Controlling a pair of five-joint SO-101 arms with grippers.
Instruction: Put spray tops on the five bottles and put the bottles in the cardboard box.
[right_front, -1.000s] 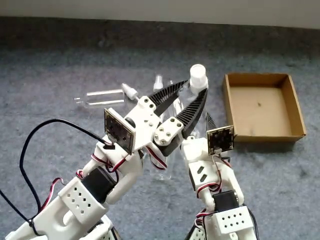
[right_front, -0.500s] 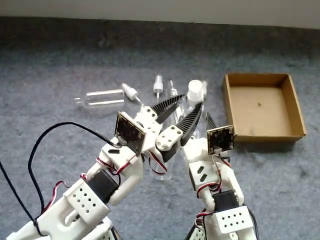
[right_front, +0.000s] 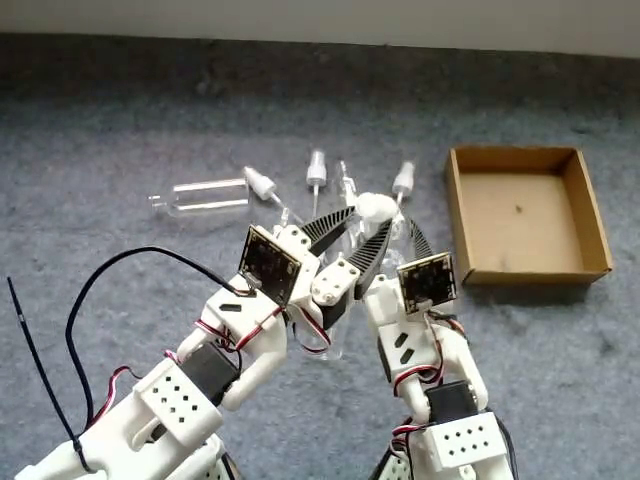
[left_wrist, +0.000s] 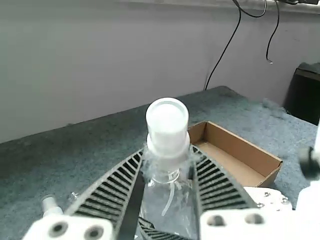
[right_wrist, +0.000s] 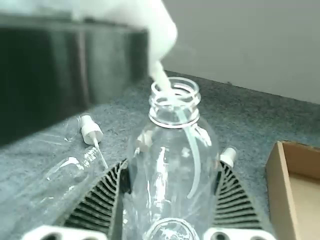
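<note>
**High view.** The left tool (right_front: 368, 222) sits at centre frame, closed on a white spray top (right_front: 375, 207). The right tool (right_front: 402, 242) is just beside and under it, so the two arms meet over one spot, one to hold and one to fit. The cardboard box (right_front: 527, 273) is at the right of the frame with nothing in it. Three loose spray tops (right_front: 317, 168) lie in a row at upper centre. A lying bottle (right_front: 205, 195) without a top is on the grey surface (right_front: 120, 120) at upper left of centre. I judge that no bottle has been boxed yet.

**Left wrist view.** The jaws are clamped on the collar of the spray top, cap end outward. Its dip tube (left_wrist: 169, 192) hangs into a clear bottle (left_wrist: 165, 210) directly beneath. Gripping at the collar leaves the tube free to feed in and probably keeps the top square to the neck. The box lies beyond, near at hand.

**Right wrist view.** The right tool is shut around the body of the upright bottle, with a jaw on each side. The grip is low on the body, which leaves the neck open and free to receive the top. The tube is already through the mouth, and the top itself is a white blur just above the rim. I cannot tell whether it touches the neck. By my reading the step in hand is seating the top on the neck. The lying bottle and two loose tops are on the surface beyond.
</note>
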